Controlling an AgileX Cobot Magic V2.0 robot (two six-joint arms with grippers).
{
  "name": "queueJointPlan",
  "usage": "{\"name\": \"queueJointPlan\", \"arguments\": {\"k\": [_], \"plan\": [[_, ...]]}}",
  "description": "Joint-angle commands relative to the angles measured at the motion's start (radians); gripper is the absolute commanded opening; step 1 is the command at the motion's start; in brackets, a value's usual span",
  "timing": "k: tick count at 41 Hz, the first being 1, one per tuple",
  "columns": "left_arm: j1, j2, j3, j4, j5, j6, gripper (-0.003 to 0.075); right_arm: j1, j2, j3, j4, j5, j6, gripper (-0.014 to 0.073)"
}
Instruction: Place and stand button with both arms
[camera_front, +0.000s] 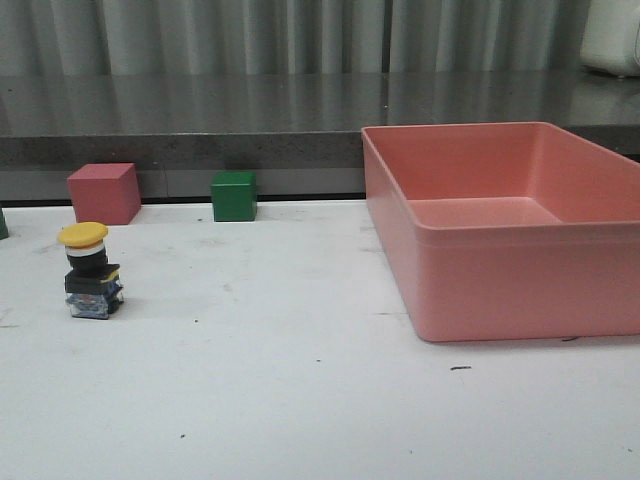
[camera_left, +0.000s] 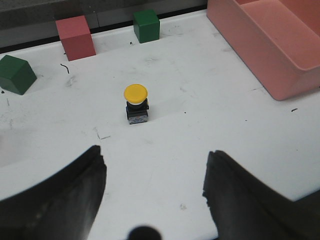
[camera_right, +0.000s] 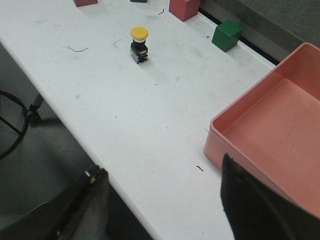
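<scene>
The button (camera_front: 90, 272) stands upright on the white table at the left, yellow cap on top, black-and-blue base down. It also shows in the left wrist view (camera_left: 136, 103) and in the right wrist view (camera_right: 139, 45). No arm shows in the front view. My left gripper (camera_left: 155, 170) is open and empty, pulled back from the button with bare table between. My right gripper (camera_right: 162, 182) is open and empty, over the table's front edge beside the pink bin, far from the button.
A large pink bin (camera_front: 480, 245) fills the right side. A pink cube (camera_front: 103, 193) and a green cube (camera_front: 234, 196) stand at the table's back edge. Another green cube (camera_left: 16, 74) lies further left. A cable (camera_right: 12, 120) lies on the floor below the table edge.
</scene>
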Motion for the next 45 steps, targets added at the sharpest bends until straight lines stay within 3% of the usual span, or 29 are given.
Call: {"name": "queueJointPlan", "arguments": {"k": [1, 5, 8, 18, 20, 45], "plan": [[-0.004, 0.003, -0.033, -0.015, -0.065, 0.002, 0.042, -0.002, 0.003, -0.025, -0.007, -0.069, -0.006, 0.05], [-0.004, 0.003, -0.033, -0.015, -0.065, 0.002, 0.041, -0.002, 0.003, -0.025, -0.007, -0.066, -0.006, 0.0493], [-0.004, 0.003, -0.033, -0.015, -0.065, 0.002, 0.0342, -0.002, 0.003, -0.025, -0.007, -0.063, -0.006, 0.0428], [-0.004, 0.003, -0.033, -0.015, -0.067, -0.003, -0.002, -0.002, 0.003, -0.025, -0.007, -0.063, -0.006, 0.0001], [-0.004, 0.003, -0.033, -0.013, -0.07, -0.024, -0.002, -0.002, 0.003, -0.025, -0.007, -0.063, -0.006, -0.0064], [-0.002, 0.003, -0.033, 0.006, -0.073, -0.06, -0.002, -0.002, 0.003, -0.025, -0.007, -0.063, -0.006, -0.0068]]}}
